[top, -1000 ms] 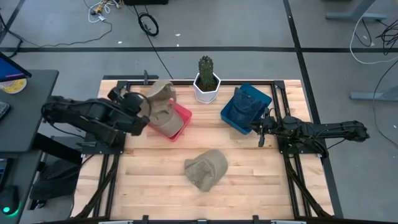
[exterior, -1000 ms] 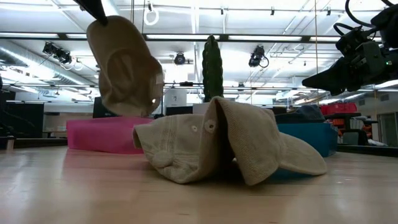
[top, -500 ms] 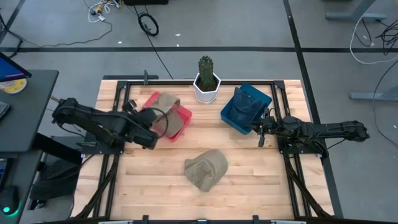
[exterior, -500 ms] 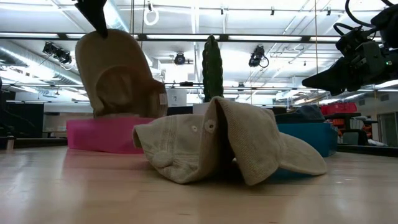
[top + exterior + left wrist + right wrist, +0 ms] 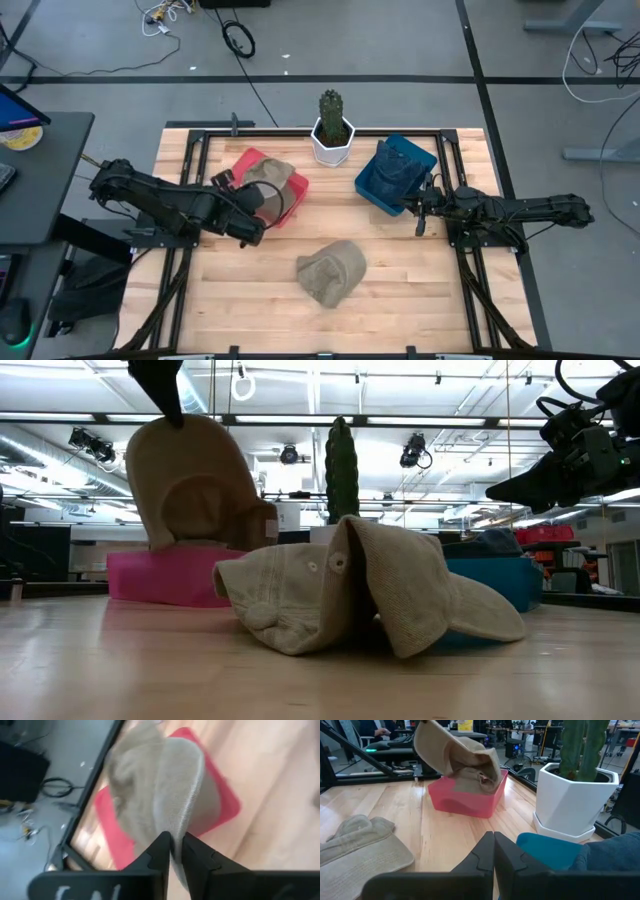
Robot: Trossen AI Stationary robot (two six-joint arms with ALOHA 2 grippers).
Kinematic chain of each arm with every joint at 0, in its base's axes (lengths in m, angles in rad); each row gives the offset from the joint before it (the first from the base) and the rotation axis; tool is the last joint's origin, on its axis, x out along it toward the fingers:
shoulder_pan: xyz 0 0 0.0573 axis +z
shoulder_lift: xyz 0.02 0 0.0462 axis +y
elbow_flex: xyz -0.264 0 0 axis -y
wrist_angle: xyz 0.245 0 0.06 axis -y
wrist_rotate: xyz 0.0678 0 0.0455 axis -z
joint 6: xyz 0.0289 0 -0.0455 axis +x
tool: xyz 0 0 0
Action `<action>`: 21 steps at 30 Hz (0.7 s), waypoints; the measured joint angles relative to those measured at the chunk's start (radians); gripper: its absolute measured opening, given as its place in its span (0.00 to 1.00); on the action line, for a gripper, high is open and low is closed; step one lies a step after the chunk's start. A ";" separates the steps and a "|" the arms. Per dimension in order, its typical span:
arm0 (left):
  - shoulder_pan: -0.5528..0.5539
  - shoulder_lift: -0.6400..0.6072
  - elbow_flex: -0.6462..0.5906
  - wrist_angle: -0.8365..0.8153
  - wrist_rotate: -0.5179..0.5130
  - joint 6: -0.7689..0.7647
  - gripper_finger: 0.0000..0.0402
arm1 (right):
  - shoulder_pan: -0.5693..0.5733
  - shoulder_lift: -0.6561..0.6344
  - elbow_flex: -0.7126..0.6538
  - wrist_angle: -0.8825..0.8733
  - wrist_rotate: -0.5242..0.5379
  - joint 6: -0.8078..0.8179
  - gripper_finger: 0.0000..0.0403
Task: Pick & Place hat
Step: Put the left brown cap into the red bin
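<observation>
My left gripper (image 5: pixel 252 213) is starting to release a tan hat (image 5: pixel 268 182) that hangs over the pink bin (image 5: pixel 297 195); in the low view the hat (image 5: pixel 196 485) hangs below the fingers (image 5: pixel 163 385), its lower end down inside the bin (image 5: pixel 165 577). A second, pale tan hat (image 5: pixel 331 270) lies crumpled on the table's middle. My right gripper (image 5: pixel 419 216) is shut, holds nothing and waits beside the blue bin (image 5: pixel 378 186). My left gripper has the tan hat's rim (image 5: pixel 176 832) between its two fingers (image 5: pixel 159 851), coming from above and pointing down. The hat hangs upright below the fingers, and its lower end (image 5: pixel 205 538) sits inside the pink bin.
A cactus in a white pot (image 5: pixel 332 134) stands at the far edge between the two bins. The blue bin holds a blue denim hat (image 5: pixel 402 162). Black frame rails (image 5: pixel 186 250) run along both sides of the table. Bare wood lies toward the near edge.
My left gripper has moved toward the near edge and the right, and down, and is starting to release the tan hat. The hat, which hung clear above the pink bin, has come down until its lower end sits inside the bin.
</observation>
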 joint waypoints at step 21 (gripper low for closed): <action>0.053 -0.016 0.000 0.167 0.030 0.205 0.48 | 0.000 0.000 0.000 0.000 0.000 0.000 0.02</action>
